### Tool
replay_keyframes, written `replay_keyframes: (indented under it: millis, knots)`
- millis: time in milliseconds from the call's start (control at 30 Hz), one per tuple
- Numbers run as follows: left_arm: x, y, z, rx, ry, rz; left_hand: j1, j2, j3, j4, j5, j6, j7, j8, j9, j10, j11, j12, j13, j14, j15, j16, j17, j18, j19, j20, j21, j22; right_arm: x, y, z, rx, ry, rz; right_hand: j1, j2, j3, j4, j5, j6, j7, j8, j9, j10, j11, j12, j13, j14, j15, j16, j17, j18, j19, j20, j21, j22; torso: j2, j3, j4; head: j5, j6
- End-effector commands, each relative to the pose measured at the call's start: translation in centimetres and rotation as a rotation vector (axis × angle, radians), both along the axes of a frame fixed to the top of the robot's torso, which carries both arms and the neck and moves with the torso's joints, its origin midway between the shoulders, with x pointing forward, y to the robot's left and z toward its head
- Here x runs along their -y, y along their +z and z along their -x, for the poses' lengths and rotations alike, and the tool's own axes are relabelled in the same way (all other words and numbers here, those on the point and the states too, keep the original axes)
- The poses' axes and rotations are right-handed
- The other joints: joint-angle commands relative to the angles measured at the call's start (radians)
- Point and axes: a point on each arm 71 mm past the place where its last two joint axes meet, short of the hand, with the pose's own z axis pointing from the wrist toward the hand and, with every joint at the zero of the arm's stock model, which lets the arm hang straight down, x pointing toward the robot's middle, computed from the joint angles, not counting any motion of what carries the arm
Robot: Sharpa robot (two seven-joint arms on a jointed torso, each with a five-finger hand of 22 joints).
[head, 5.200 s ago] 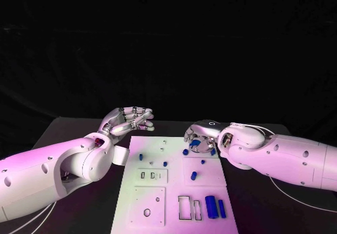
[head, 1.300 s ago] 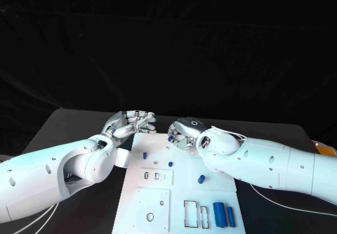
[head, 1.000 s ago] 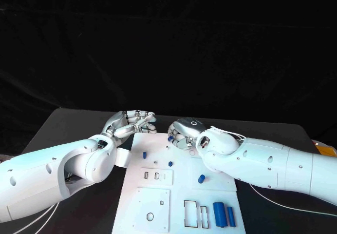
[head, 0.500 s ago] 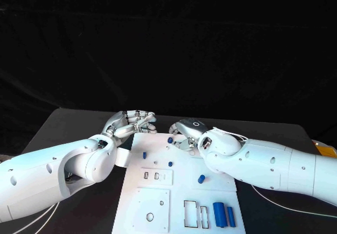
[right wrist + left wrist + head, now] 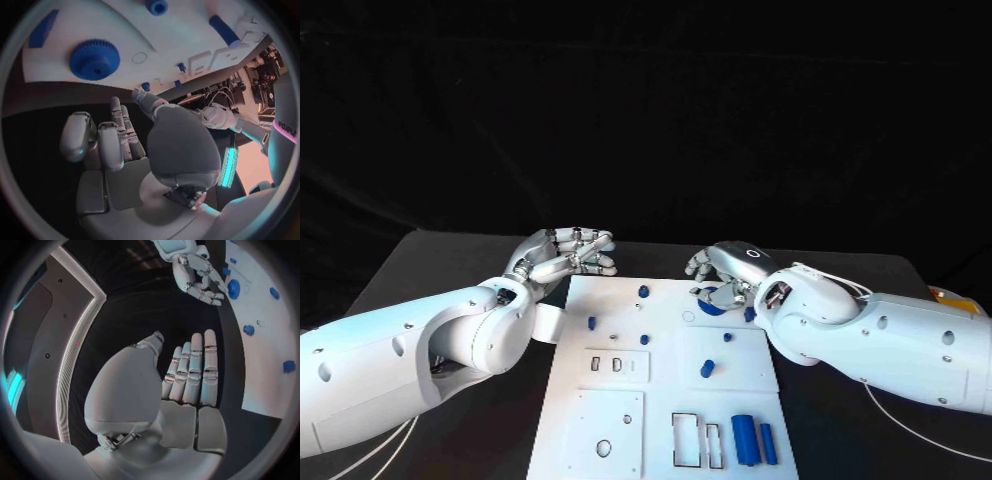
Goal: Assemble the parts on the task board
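White task board [image 5: 610,410] lies mid-worktop [image 5: 430,262], long side running front to back. Left robot hand [image 5: 564,253] sits off the board's far left corner, fingers straight and close together, holding nothing. Right robot hand [image 5: 723,270] is at the board's far right corner, fingers loosely curled, empty. Blue gear [image 5: 713,303] lies on the board just beside the right robot hand. Blue cylinder [image 5: 744,438] lies near the board's front right corner.

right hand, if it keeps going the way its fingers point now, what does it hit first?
Most likely the blue gear on the task board: the right hand points at the board edge near it. Depth is unclear.
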Motion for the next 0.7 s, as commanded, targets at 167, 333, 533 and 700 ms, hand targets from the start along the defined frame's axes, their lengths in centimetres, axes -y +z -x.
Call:
replay_keyframes:
  millis: [167,333,533,700]
  knots:
    - [0.0,0.1,-0.1,0.003,-0.015,0.015,-0.004,0.004,-0.005,-0.002,-0.003,-0.001,0.016,-0.005,0.002,-0.005,0.000,-0.006,0.002,-0.008,0.001,0.006,0.004,0.002,0.001,0.004,0.005,0.000,3.0,-0.3,0.4,-0.194,-0.069,-0.080,0.013,-0.032,-0.043,0.007,0.072,-0.019,-0.035,0.014,0.016,0.117,-0.045,0.190,0.149,0.045,-0.040,0.024,0.031,-0.019,0.022,-0.034,0.031,0.048,-0.010,0.0074,-0.0058,-0.003,-0.008]
    - [0.0,0.0,-0.2,0.003,-0.014,0.015,-0.004,0.004,-0.005,-0.002,-0.003,-0.001,0.016,-0.005,0.002,-0.005,0.000,-0.006,0.002,-0.008,0.001,0.006,0.004,0.002,0.001,0.004,0.005,0.000,4.1,-0.7,0.3,-0.260,-0.103,-0.060,0.012,-0.026,-0.088,0.038,0.098,-0.074,-0.033,0.077,0.063,0.024,-0.043,0.751,0.715,0.059,-0.038,0.070,0.109,-0.030,0.047,-0.033,0.067,0.113,-0.010,0.0099,-0.0079,-0.004,-0.009]
    - [0.0,0.0,-0.2,0.002,-0.015,0.015,-0.004,0.004,-0.005,-0.002,-0.003,-0.001,0.016,-0.005,0.002,-0.005,0.000,-0.006,0.002,-0.008,0.001,0.006,0.004,0.002,0.001,0.004,0.005,0.000,4.6,-1.2,-0.1,-0.291,-0.124,-0.039,0.014,-0.024,-0.096,0.050,0.100,-0.107,-0.027,0.100,0.076,0.088,-0.035,0.963,0.952,0.069,-0.031,0.099,0.174,-0.038,0.065,-0.026,0.092,0.155,-0.008,0.0099,-0.0075,-0.006,-0.010]
    - [-0.1,0.0,-0.2,0.002,-0.016,0.015,-0.003,0.005,-0.006,-0.002,-0.003,-0.001,0.016,-0.005,0.002,-0.004,0.000,-0.006,0.002,-0.009,0.001,0.006,0.006,0.003,0.001,0.004,0.005,0.000,4.6,-1.5,-0.5,-0.299,-0.135,-0.028,0.016,-0.024,-0.100,0.055,0.100,-0.123,-0.024,0.108,0.080,0.114,-0.031,1.024,1.022,0.074,-0.027,0.111,0.202,-0.042,0.072,-0.023,0.103,0.173,-0.008,0.0080,-0.0050,-0.009,-0.012]
